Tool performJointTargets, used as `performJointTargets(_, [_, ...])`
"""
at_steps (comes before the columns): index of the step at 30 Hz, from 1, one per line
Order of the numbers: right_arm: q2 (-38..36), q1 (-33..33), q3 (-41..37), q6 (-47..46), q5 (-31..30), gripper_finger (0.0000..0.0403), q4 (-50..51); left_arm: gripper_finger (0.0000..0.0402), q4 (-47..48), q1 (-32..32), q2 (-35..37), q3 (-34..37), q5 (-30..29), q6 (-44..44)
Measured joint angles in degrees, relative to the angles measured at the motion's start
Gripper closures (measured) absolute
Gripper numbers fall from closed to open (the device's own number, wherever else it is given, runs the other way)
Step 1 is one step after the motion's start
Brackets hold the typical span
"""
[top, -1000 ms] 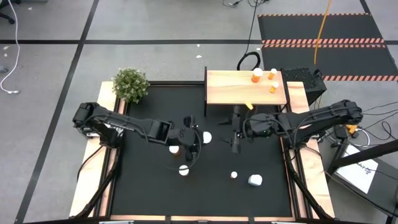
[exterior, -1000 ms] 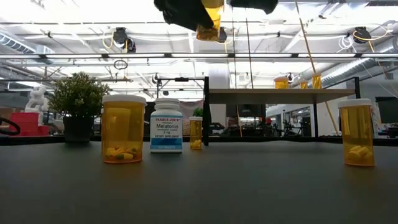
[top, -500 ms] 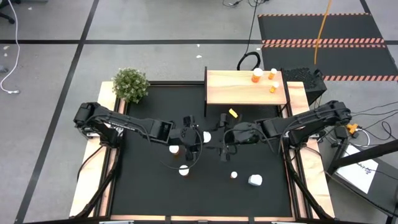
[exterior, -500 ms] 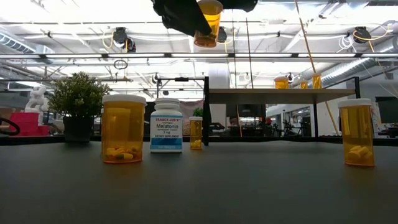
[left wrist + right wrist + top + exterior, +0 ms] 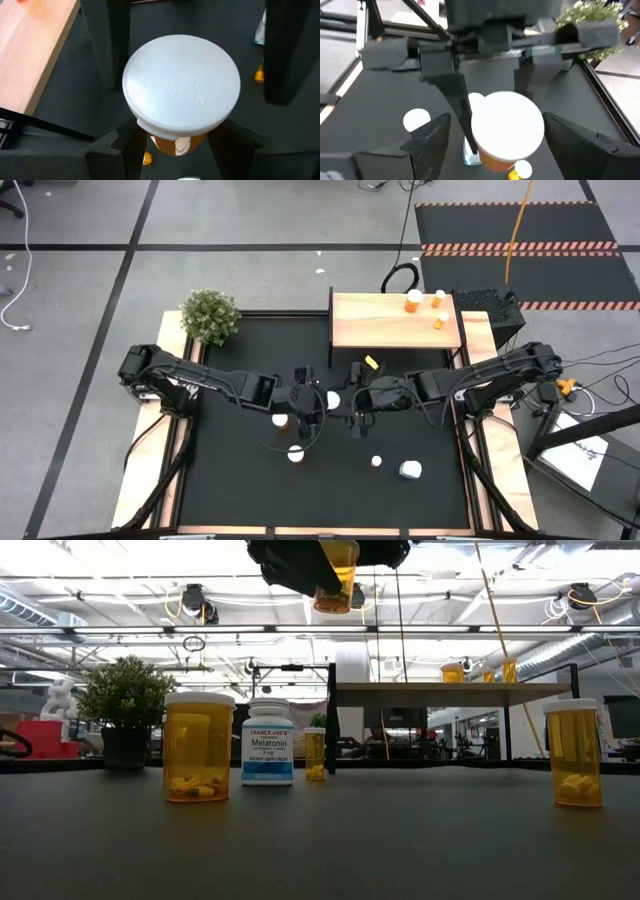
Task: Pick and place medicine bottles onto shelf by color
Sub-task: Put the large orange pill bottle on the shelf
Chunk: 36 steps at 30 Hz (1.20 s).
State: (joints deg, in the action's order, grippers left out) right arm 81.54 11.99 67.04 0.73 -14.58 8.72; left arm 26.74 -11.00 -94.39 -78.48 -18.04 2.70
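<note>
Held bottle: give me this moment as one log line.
likely handover | left gripper shut on orange bottle, aloft | right gripper open around cap

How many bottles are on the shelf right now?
3 bottles, all at the shelf's right end: two side by side, one nearer the arms. None looks hidden.

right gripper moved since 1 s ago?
Yes. In the high view the right gripper has swung away from the shelf edge, toward the table centre and the left gripper, slowing over the last half second.
</note>
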Motion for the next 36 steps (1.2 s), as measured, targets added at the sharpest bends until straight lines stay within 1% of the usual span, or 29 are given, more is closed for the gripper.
performJointTargets(4, [0.34, -0.52, 0.05, 0.00, 1.32, 0.0104, -0.72, 0.0211, -0.02, 0.00, 0.00, 0.00, 0.03, 0.09])
performJointTargets(19, [0.36, -1.46, 0.01, -0.24, 1.43, 0.0194, -0.30, 0.0211, 0.02, 0.00, 0.00, 0.00, 0.17, 1.02])
performJointTargets(22, [0.36, -1.46, 0.01, -0.56, 1.43, 0.0196, -0.28, 0.0210, -0.01, 0.00, 0.00, 0.00, 0.20, 1.16])
performJointTargets(27, [0.33, -1.46, 0.01, -1.41, 1.50, 0.0181, -0.31, 0.0209, -0.95, -0.29, 0.00, 0.00, 0.21, 1.29])
performJointTargets(31, [0.30, -1.44, 0.01, -1.71, 1.88, 0.0183, -0.45, 0.0188, -1.52, -1.08, -0.04, 0.00, -0.32, 1.33])
performJointTargets(36, [0.31, -1.46, 0.00, -1.70, 1.75, 0.0188, -0.33, 0.0141, -1.73, -1.58, -0.04, 0.00, -0.70, 2.46])
